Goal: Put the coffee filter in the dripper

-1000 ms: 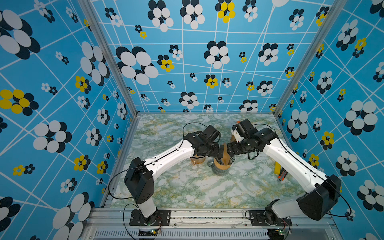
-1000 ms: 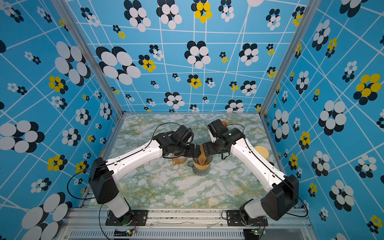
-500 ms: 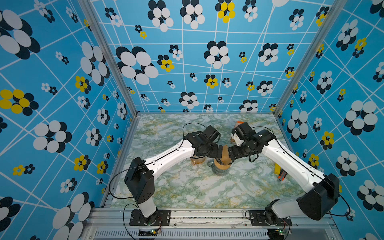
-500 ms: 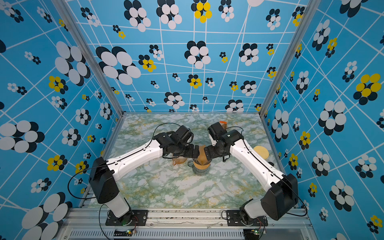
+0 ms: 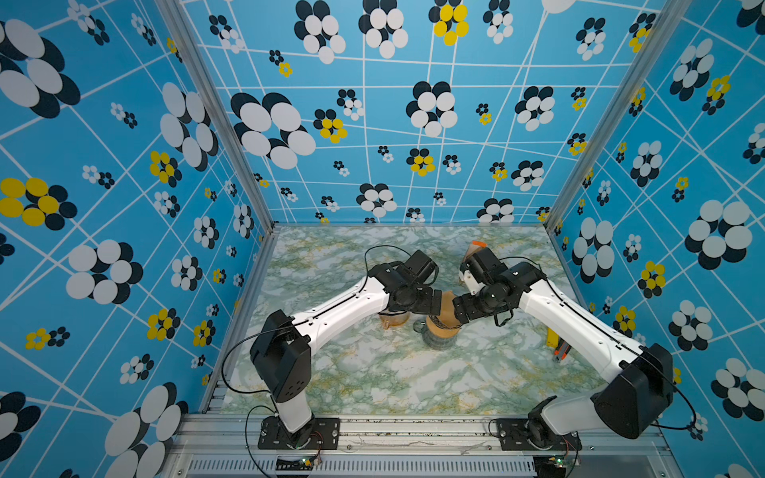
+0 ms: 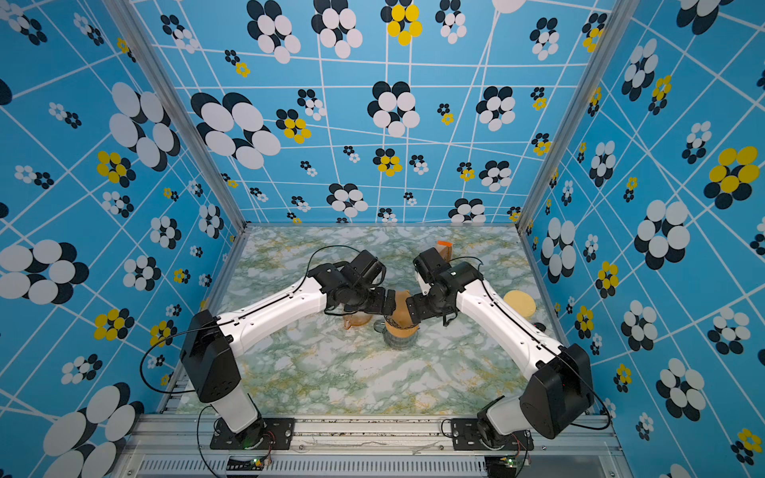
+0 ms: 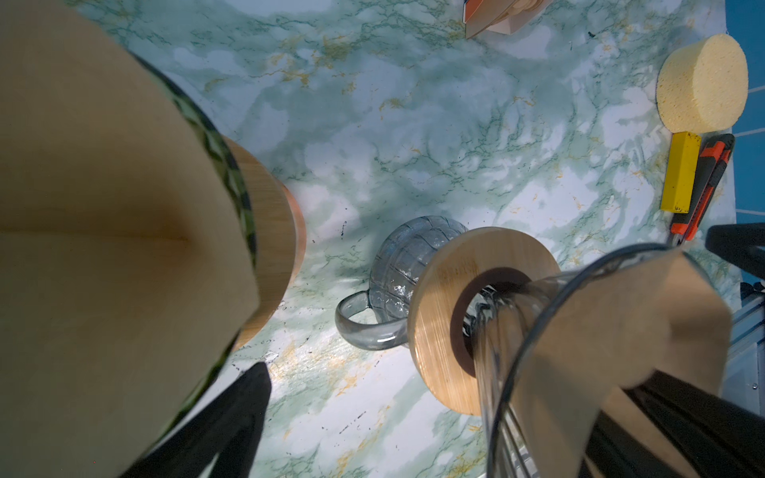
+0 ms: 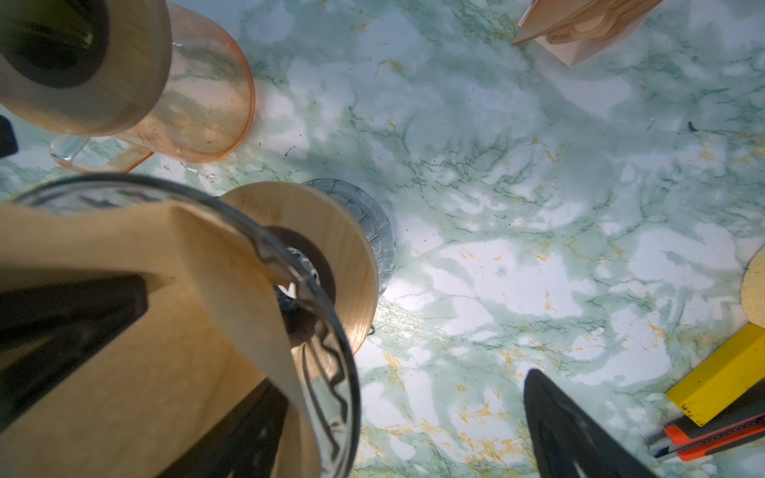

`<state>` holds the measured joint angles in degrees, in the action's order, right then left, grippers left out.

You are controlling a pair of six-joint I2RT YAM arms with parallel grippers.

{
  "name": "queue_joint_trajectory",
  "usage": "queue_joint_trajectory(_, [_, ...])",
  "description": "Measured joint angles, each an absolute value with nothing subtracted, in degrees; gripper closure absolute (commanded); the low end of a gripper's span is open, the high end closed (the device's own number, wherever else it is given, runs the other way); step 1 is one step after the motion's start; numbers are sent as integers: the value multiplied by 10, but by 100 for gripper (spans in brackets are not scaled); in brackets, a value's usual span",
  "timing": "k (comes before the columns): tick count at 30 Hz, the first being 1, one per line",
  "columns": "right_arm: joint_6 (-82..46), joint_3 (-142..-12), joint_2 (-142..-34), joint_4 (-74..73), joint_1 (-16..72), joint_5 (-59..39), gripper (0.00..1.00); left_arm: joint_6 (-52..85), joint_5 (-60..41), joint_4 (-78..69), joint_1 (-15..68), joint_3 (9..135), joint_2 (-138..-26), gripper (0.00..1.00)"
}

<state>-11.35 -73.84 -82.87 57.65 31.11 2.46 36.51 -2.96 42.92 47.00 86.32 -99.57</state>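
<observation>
Left gripper [image 5: 435, 301] jaws fully spread, right gripper [image 5: 458, 309] also wide; neither is pinching anything. Brown paper cone coffee filter [image 8: 215, 314] is directly between their tips, seated in the clear glass dripper with round wooden collar [image 8: 327, 231], atop the grey glass mug [image 7: 410, 248] below both. One filter edge laps over the glass rim.

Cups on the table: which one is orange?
The orange cup, smooth and see-through, is the one. The other, the grey cup, is patterned glass with a looped handle.
</observation>
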Motion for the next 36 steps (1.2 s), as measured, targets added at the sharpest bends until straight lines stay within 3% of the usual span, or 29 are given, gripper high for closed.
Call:
queue_joint_trajectory(8, [-114,-738,-829,576,311,24,10,369,-30,429,470,859,-998,1])
queue_joint_trajectory(36, [-125,-742,-817,556,311,-24,28,405,-48,401,479,825,-964,23])
